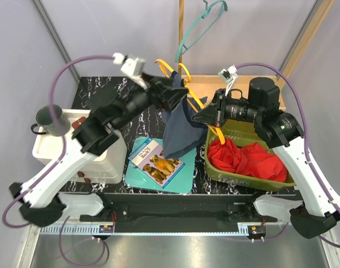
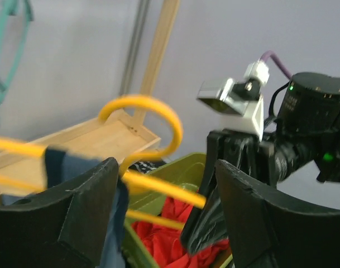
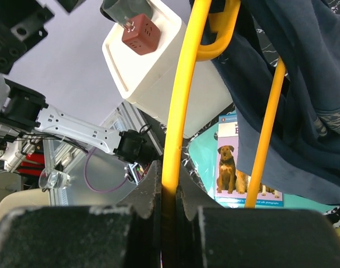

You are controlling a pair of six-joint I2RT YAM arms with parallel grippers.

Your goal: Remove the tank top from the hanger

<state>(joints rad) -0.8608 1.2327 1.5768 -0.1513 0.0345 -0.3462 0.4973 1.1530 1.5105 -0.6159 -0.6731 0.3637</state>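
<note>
Navy cloth, the tank top, hangs from the yellow hanger above mid-table. Its length falls toward the book with dogs on the cover, whose title reads 'Why Do Dogs Bark?'. The hanger's bars slant from far-left to near-right. My right pincer is clamped on one yellow bar. My left pincer stands wide apart around hanger and cloth. The olive bin sits just right, the white box left, and bare marbled tabletop shows far-left.
</note>
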